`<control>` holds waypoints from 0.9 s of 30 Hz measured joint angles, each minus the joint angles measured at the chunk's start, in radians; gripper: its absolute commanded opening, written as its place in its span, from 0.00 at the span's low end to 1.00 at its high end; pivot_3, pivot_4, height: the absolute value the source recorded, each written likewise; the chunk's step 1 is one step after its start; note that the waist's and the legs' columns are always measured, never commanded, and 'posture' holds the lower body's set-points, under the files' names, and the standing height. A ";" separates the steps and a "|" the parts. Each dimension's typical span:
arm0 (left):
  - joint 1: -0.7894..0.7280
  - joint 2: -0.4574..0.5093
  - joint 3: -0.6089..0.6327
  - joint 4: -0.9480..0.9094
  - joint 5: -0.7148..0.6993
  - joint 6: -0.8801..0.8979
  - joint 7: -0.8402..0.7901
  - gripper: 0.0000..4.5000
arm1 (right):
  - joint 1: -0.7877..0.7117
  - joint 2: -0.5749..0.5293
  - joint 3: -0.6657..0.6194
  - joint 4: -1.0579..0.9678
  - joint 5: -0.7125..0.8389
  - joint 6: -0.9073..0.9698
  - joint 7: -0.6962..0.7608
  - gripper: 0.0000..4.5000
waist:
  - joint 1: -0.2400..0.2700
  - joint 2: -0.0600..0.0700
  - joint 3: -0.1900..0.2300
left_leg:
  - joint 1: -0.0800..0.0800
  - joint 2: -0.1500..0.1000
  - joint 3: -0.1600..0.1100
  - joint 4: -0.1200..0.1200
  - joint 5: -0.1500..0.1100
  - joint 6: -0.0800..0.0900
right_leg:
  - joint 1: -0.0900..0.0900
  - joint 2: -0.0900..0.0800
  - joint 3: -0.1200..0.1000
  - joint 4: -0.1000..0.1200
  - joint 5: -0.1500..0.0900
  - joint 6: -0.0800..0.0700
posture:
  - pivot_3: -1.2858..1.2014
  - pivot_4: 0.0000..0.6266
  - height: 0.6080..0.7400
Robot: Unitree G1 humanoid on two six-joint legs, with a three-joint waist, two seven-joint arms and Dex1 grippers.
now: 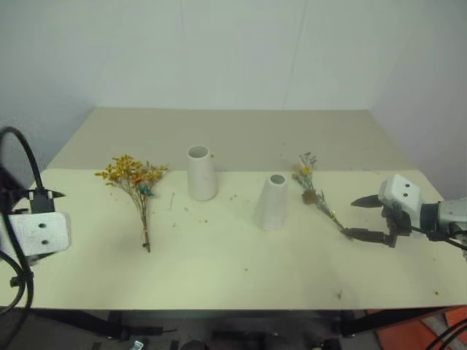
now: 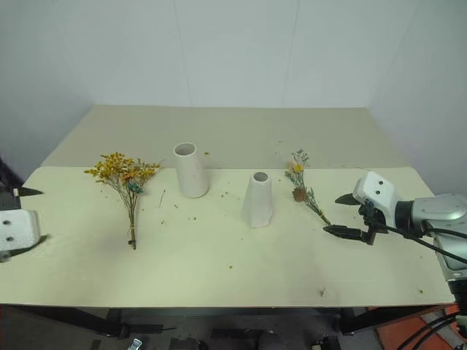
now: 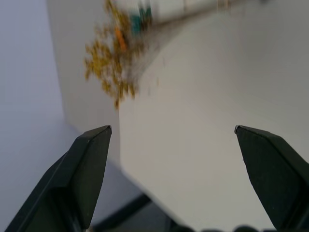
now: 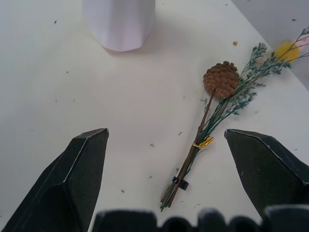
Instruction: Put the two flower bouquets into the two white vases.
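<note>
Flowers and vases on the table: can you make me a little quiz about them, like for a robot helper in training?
1. True or false: the yellow-orange dried flower bunch already stands in the straight white cylinder vase.
2. Which bouquet lies just in front of the open right gripper?
A. the yellow-orange bunch
B. the grey-green sprig bunch with a brown pine cone
3. Fill in: the tapering white cone vase stands between the cylinder vase and the ___ bunch.

Key:
1. False, it lies flat on the cream tabletop.
2. B
3. grey-green
</note>
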 measured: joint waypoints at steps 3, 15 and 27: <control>-0.020 -0.030 0.003 -0.078 -0.115 0.115 0.000 1.00 | -0.004 -0.001 0.000 0.000 0.000 0.000 0.000 1.00 | 0.000 0.000 0.000 | 0.000 0.000 0.000 0.000 0.000 0.000 | 0.000 0.000 0.000 0.000 0.000 0.000 | 0.52 0.24 1.00; -0.027 -0.008 -0.031 -0.032 -0.211 0.194 0.005 1.00 | 0.114 -0.015 -0.071 -0.081 0.012 0.026 -0.023 1.00 | 0.001 0.000 0.000 | 0.002 0.000 0.000 0.000 0.000 0.000 | 0.002 0.000 0.000 0.000 0.000 0.000 | 0.52 0.24 1.00; -0.218 0.029 -0.281 0.035 -0.269 0.145 0.051 1.00 | -0.184 0.090 0.158 0.046 -0.109 0.255 -0.150 1.00 | -0.007 0.000 0.000 | 0.001 -0.001 0.000 0.000 0.000 0.000 | 0.000 0.001 0.001 0.000 0.000 -0.001 | 0.52 0.24 1.00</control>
